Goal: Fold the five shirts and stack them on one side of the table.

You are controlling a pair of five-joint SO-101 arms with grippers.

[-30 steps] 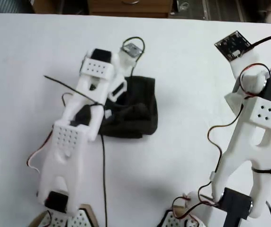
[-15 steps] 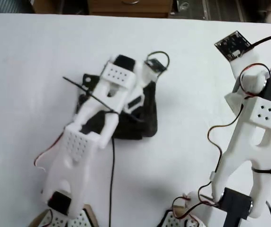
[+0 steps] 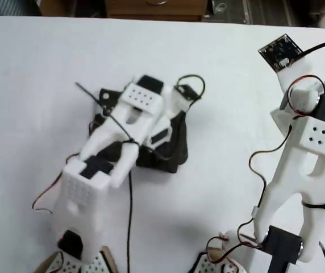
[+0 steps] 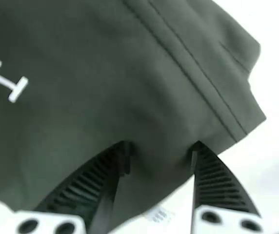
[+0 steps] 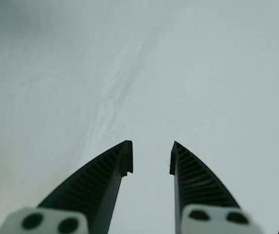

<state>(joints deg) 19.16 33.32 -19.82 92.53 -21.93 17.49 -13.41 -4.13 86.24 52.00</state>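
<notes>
**White counter (image 3: 236,85), black shirt (image 3: 178,142), two spread hands**

The shirt lies folded near the middle of the counter, partly under my left arm (image 3: 88,182). My left hand (image 4: 160,148) is spread, with both tips against the dark cloth. My right hand (image 5: 150,146) is spread too, over bare counter.

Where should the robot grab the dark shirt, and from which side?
Probably the dark shirt's stitched hem near its corner, coming in from the bare table beside it. That edge looks thin and free, and the left gripper is open close by.
</notes>
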